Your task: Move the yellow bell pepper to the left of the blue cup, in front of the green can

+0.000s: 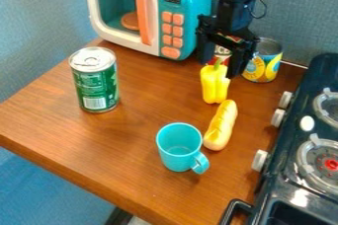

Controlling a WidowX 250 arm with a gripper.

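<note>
The black gripper [217,69] hangs at the upper right of the wooden counter, its fingers apart on either side of the top of a yellow bell pepper [214,85]. I cannot tell whether they touch it. The pepper stands with its green stem up. Behind the gripper, a red can [220,54] is partly hidden. A yellow and blue can [264,63] stands just right of the gripper. Below the pepper, a toy bread roll [221,124] lies slanted, close to the pepper's lower end.
A teal and white toy microwave [140,14] stands at the back left. A green can [95,82] is at the left, and a turquoise mug [180,148] stands near the front. The dark toy stove [290,169] borders the counter's right side.
</note>
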